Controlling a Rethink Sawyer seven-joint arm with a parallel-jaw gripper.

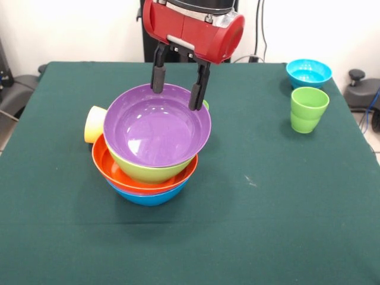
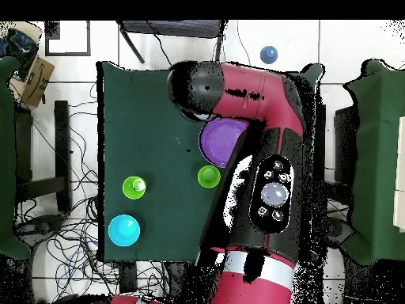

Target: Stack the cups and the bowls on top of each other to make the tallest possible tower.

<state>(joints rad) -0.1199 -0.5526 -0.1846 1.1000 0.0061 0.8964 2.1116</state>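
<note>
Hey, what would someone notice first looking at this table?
The tower of glossy plastic bowls mid-table: a purple bowl on lime green, orange and blue ones. The red arm's open gripper hangs over the purple bowl's far rim. A light green cup and turquoise bowl stand apart.

1. Glossy purple plastic bowl [image 1: 157, 132]: uniform violet, pale highlights inside.
2. Lime green plastic bowl [image 1: 151, 172]: plain yellow-green.
3. Orange plastic bowl [image 1: 119, 175]: bright orange-red.
4. Blue plastic bowl [image 1: 148, 197]: plain mid blue.
5. Pale yellow plastic tumbler [image 1: 94, 124]: soft yellow, unpatterned.
6. Light green stepped plastic cup [image 1: 309, 109]: plain.
7. Small turquoise plastic bowl [image 1: 308, 72]: bright cyan.
8. Green round cup [image 2: 208, 176]: seen overhead, plain green.
9. Cloth-covered table [image 1: 267, 202]: dark green, unpatterned.
10. Gripper [image 1: 178, 87]: black fingers under a red housing.
</note>
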